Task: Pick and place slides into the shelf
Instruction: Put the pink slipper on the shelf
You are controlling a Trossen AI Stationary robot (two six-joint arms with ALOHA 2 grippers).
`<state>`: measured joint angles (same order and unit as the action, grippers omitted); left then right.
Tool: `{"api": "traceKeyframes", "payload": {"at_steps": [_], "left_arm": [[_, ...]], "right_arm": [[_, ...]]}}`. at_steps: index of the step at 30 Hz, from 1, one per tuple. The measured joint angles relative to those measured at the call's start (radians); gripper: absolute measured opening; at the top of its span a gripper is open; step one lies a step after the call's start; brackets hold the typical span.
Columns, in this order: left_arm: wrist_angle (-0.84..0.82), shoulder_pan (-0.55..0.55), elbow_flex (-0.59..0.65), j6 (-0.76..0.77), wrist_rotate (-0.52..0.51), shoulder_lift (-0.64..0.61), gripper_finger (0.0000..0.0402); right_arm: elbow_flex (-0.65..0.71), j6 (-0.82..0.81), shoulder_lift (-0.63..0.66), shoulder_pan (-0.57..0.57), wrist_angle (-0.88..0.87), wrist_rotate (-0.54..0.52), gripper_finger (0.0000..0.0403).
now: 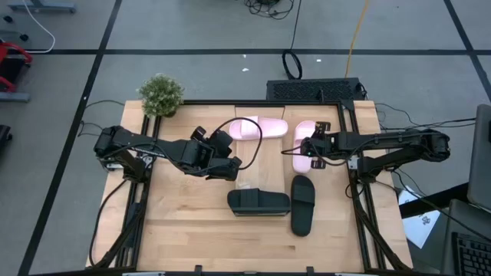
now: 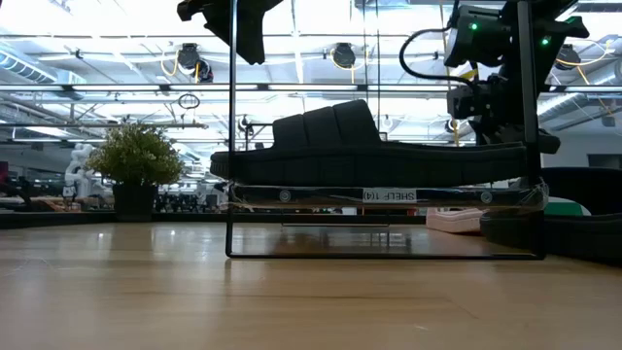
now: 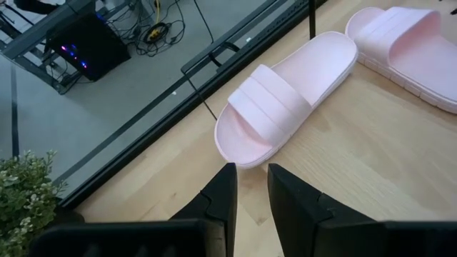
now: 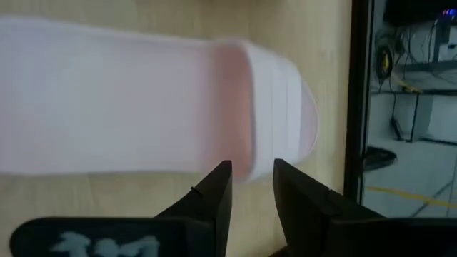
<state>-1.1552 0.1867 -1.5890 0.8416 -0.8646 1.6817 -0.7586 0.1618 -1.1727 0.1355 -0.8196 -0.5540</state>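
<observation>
On the counter [image 1: 184, 222], the shelf [image 2: 384, 199] already carries one black slide [image 1: 258, 202]; the other black slide [image 1: 302, 204] lies just beside it. Both pink slides sit at the far edge. The left gripper [image 1: 226, 165] hovers near the left pink slide [image 3: 282, 100], fingers [image 3: 218, 196] narrowly parted, empty. The right gripper [image 1: 305, 147] hangs over the right pink slide [image 4: 143, 107], also slightly open, holding nothing.

Both arms were black, long and thin, made of tube-like parts. Black cables looped along them. The left pincer [image 3: 250, 196] and the right pincer [image 4: 251, 187] each had two flat, dark fingers. A small green light glowed on one arm.
</observation>
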Motion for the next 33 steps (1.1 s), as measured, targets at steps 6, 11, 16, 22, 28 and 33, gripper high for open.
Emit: {"api": "traceKeyframes", "payload": {"at_steps": [6,11,16,22,28,33], "left_arm": [[0.000,0.000,0.000,-0.001,0.000,0.000,0.0076],[0.000,0.000,0.000,-0.001,0.000,0.000,0.0076],[0.000,0.000,0.000,-0.001,0.000,0.000,0.0076],[0.000,0.000,0.000,-0.001,0.000,0.000,0.0076],[0.000,0.000,0.000,-0.001,0.000,0.000,0.0076],[0.000,0.000,0.000,-0.001,0.000,0.000,0.0076]], "right_arm": [[0.000,0.033,0.000,0.002,0.075,0.061,0.0092],[0.000,0.021,0.000,0.002,0.079,0.088,0.0092],[0.000,0.034,0.000,0.015,0.100,0.062,0.0092],[0.053,0.035,-0.001,0.047,0.130,0.083,0.0093],[0.112,0.070,-0.001,0.054,0.220,0.002,0.0093],[0.130,0.087,-0.001,0.055,0.253,0.004,0.0093]]}}
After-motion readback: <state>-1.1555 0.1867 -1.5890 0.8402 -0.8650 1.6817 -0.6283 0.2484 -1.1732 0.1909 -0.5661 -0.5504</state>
